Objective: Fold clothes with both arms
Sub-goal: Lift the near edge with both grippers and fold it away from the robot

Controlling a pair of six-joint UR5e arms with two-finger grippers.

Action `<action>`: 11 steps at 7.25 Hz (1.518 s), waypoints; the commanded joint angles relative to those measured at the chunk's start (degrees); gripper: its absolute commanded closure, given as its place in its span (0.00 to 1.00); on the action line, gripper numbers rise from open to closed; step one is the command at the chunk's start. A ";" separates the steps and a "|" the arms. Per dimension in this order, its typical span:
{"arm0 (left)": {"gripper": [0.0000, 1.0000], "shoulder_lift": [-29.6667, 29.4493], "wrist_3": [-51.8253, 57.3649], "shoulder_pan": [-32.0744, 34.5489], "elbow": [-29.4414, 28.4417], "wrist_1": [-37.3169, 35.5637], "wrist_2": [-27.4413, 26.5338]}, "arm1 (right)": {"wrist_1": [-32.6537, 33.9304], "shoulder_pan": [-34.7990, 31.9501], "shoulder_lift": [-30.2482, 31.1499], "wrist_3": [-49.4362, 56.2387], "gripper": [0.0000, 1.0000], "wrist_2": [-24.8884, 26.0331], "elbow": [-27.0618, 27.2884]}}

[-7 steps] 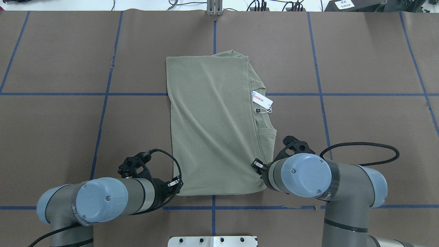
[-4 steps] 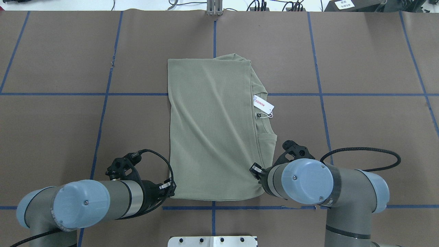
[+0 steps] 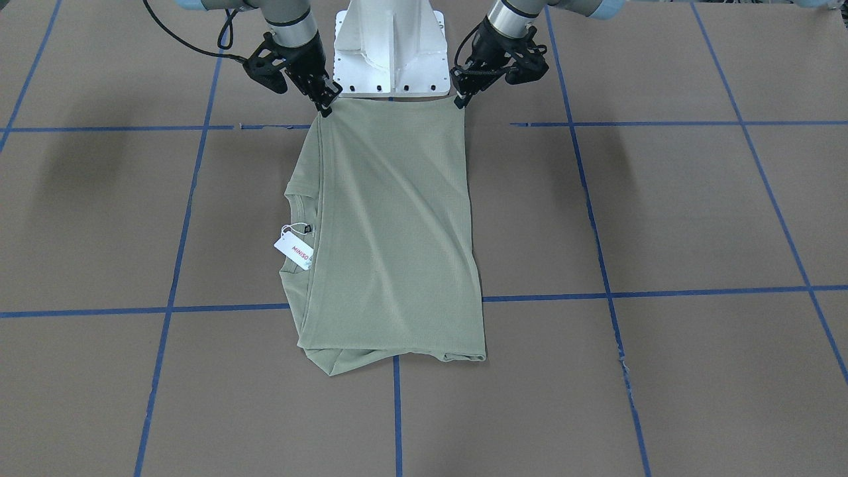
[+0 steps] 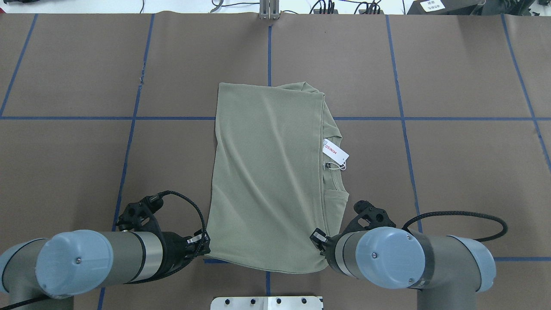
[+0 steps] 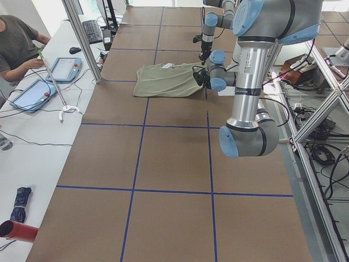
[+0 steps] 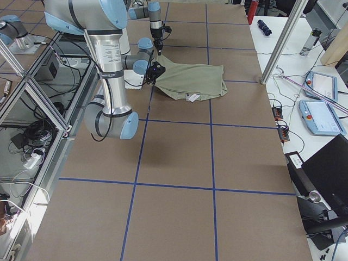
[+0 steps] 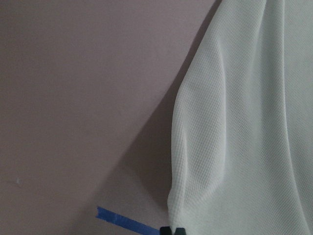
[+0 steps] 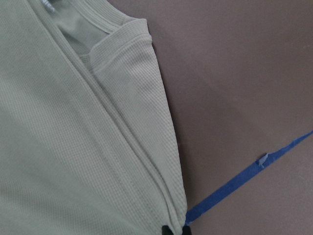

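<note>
The clothes are one sage-green shirt (image 4: pixel 269 181), folded into a long rectangle on the brown table, also seen as the shirt (image 3: pixel 391 232). Its white hang tag (image 4: pixel 335 152) sticks out on the right side by the collar. My left gripper (image 4: pixel 206 250) is shut on the near left corner of the shirt, and its fingertips (image 7: pixel 172 230) pinch the fabric. My right gripper (image 3: pixel 326 106) is shut on the near right corner, where its fingertips (image 8: pixel 173 230) clamp the folded hem. Both held corners are raised slightly off the table, near the robot's base.
The white pedestal base (image 3: pixel 391 46) stands just behind the shirt's held edge. Blue tape lines (image 4: pixel 129 142) grid the brown table. A metal post (image 4: pixel 269 8) and cables sit at the far edge. A person (image 5: pixel 16 41) sits at a side table with tablets.
Both arms have drawn back toward the robot's base, still holding the near corners. The whole shirt has slid toward the base, its far edge now closer in.
</note>
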State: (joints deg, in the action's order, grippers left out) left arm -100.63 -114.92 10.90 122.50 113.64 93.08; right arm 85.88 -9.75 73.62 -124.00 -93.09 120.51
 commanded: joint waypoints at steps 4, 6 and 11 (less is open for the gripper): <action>1.00 -15.44 9.76 17.35 -9.08 -4.48 1.84 | 0.07 -16.22 -6.34 2.70 1.00 -0.25 -3.13; 1.00 -18.88 16.01 24.14 -17.24 -2.30 2.46 | -0.36 -22.65 -13.04 8.14 1.00 -0.95 -13.84; 1.00 -26.45 20.17 29.70 -40.82 13.25 1.94 | -12.32 -30.33 -25.52 15.09 1.00 -5.26 -41.10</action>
State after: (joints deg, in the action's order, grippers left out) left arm -125.47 -95.62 39.80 85.37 124.80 95.20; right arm 74.79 -39.30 50.96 -111.11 -97.61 84.61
